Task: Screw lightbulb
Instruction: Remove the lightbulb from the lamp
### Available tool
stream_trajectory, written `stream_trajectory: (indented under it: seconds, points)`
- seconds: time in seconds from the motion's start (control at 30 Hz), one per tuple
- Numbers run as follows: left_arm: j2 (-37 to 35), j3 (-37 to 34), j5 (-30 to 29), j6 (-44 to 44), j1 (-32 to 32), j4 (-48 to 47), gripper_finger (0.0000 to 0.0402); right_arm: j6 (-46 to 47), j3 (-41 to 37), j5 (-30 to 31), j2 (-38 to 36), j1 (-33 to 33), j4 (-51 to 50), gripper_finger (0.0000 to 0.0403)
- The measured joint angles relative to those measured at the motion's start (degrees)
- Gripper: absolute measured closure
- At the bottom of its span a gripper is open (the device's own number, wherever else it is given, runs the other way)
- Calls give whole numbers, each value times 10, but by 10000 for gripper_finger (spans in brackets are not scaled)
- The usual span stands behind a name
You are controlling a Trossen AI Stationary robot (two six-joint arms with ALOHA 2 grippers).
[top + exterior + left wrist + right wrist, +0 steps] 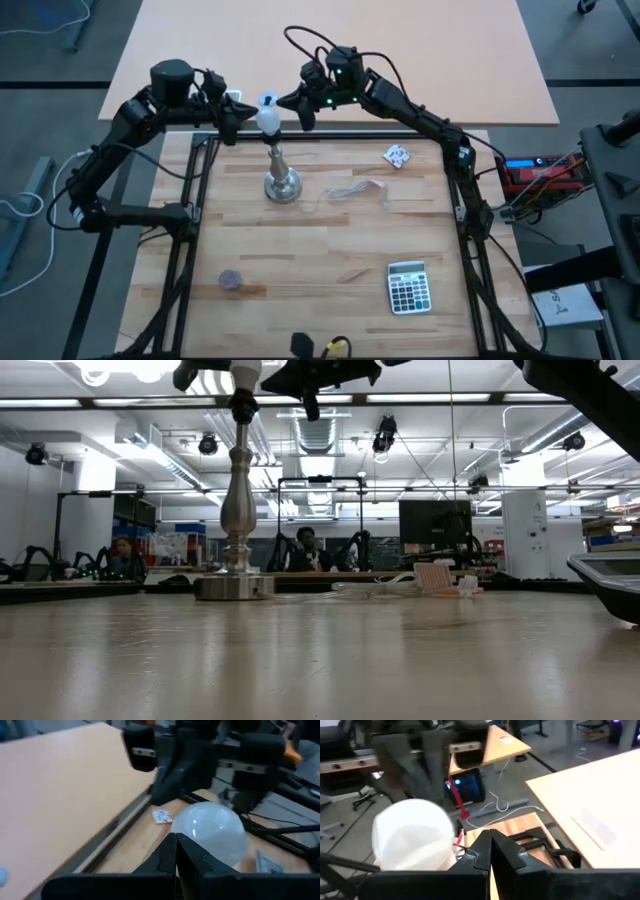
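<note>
The lightbulb (268, 118) sits atop the lamp stand (281, 186), at twelve o'clock of the worktop (330, 270). Left gripper (232, 122) and right gripper (300, 110) flank it, jaws together, holding nothing. Next probably: twisting it with jaws still shut.

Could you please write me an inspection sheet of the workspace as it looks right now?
Surface: wooden table inside a black frame.
Job's things: lightbulb sits atop the silver stand, which is upright near the far edge.
Clutter: calculator, crumpled paper scrap, small round dark object.
Grippers: left gripper shut, beside the bulb; right gripper shut, on its other side; whether either touches the bulb cannot be told.
Cables: thin pale cord lies on the table beside the stand.
Surroundings: seated person in the room beyond the table.
</note>
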Motion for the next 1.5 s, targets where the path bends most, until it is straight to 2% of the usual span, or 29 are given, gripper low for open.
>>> stream_trajectory:
  seconds: [0.1, 0.23, 0.37, 0.57, 0.8, 0.97, 1.5]
  points:
    - [-7, 0, -61, 10, 0, 0, 401, 18, 0, -17, -2, -6, 2, 403]
    - [-10, 0, -120, 26, 0, 0, 401, 19, 1, -95, -10, -10, 3, 403]
    - [-8, 0, -119, 26, 0, 0, 401, 25, 1, -145, -13, 1, 3, 403]
    - [-8, 0, -104, 7, -1, 0, 402, 16, 1, -161, -13, 24, 0, 403]
    - [-9, 0, -101, 5, -1, 0, 401, 28, 1, -157, -9, 24, 0, 403]
    - [-9, 0, -74, -7, -2, 0, 401, 29, 0, -155, -9, 24, 5, 403]
    - [-10, 0, -73, -22, -20, 0, 401, 69, 0, -148, 13, 19, 41, 403]
